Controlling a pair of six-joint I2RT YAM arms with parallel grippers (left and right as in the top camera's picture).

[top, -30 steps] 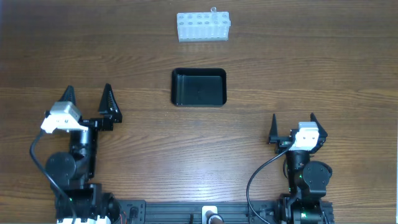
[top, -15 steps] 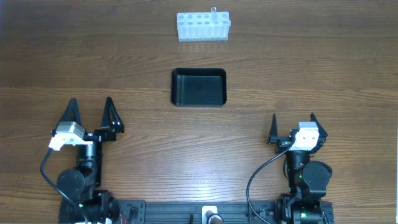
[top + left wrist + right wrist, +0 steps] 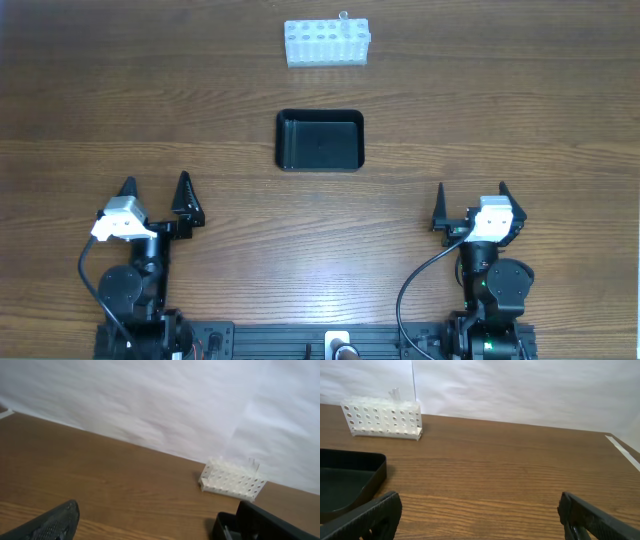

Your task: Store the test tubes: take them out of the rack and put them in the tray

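Fingers [image 3: 185, 190] wide on left gripper [image 3: 156, 180] and right gripper [image 3: 471, 188], holding nothing. One test tube [image 3: 343, 17] stands in rack [image 3: 327, 45]; tray [image 3: 320, 113] looks empty. Looks like nothing stored yet.

The counter [image 3: 500, 120] is brown wood with a fine, even grain and a smooth, low-sheen finish. On it, the rack [image 3: 327, 45] looks like milky white plastic pierced with small holes, holding one clear, see-through test tube [image 3: 344, 17], and the tray [image 3: 281, 140] is smooth black plastic with a faint gloss. The left gripper [image 3: 155, 180] and right gripper [image 3: 471, 186] have matt black fingers [image 3: 55, 522] with a finely ridged surface.
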